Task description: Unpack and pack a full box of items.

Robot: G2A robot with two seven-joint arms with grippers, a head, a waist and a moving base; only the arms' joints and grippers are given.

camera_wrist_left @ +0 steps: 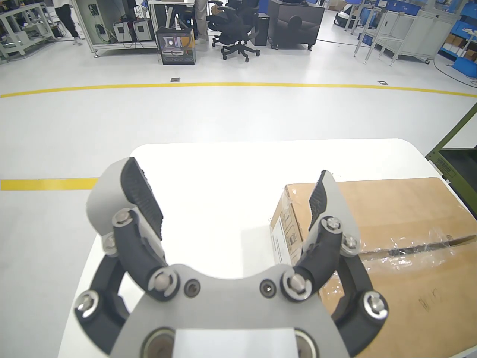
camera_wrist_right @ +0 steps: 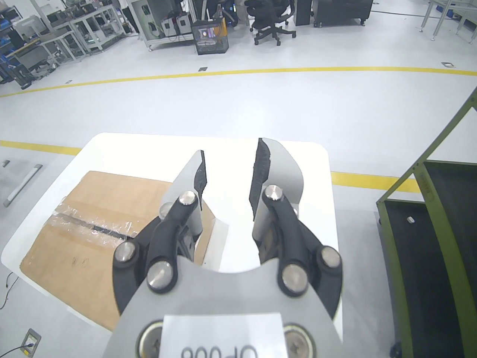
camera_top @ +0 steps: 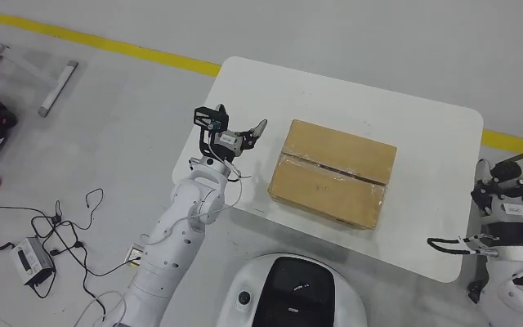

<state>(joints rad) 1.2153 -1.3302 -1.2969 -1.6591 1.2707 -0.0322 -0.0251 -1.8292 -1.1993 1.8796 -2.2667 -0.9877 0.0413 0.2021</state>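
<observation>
A brown cardboard box (camera_top: 333,172) lies in the middle of the white table (camera_top: 409,106), its top flaps shut and taped along the centre seam. My left gripper (camera_top: 234,123) hangs open over the table's left part, a short way from the box's left end, with nothing between its fingers. The left wrist view shows that gripper (camera_wrist_left: 227,173) with the box (camera_wrist_left: 391,217) beside one finger. My right gripper (camera_wrist_right: 231,150) is open and holds nothing, at the middle of the table's right edge; the box (camera_wrist_right: 111,203) lies off to its side.
A green-framed cart (camera_wrist_right: 428,225) with a black bed stands just beyond the table's right side. Cables and a power brick (camera_top: 37,257) lie on the floor at the left. A yellow floor line (camera_top: 122,47) runs behind the table.
</observation>
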